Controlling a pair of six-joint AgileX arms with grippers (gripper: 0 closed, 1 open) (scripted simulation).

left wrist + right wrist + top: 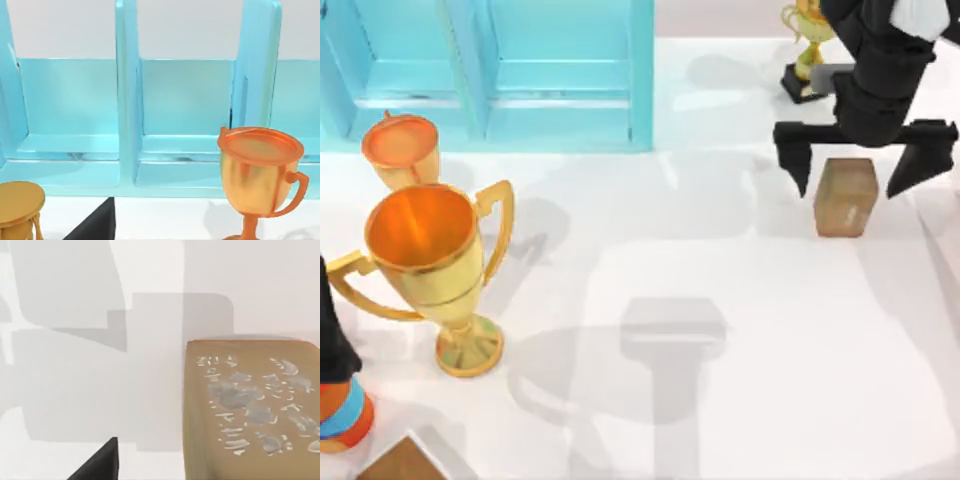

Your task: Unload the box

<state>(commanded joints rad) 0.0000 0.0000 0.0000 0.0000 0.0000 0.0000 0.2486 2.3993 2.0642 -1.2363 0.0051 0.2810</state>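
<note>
The box (560, 80) is a turquoise case with upright dividers at the table's back left; its compartments (185, 105) look bare in the left wrist view. A tan block (845, 197) with a worn label lies on the white table at the right. My right gripper (860, 165) hangs open just above and behind it, one finger on each side, not touching it. The right wrist view has the block (250, 410) close below. My left arm (332, 330) is at the left edge, facing the box.
A large gold trophy (425, 270) stands front left, and a smaller orange cup (400, 150) sits behind it by the box. Another gold trophy (805, 45) stands back right. An orange and blue object (342, 415) and a brown slab (400, 462) sit at the front left corner.
</note>
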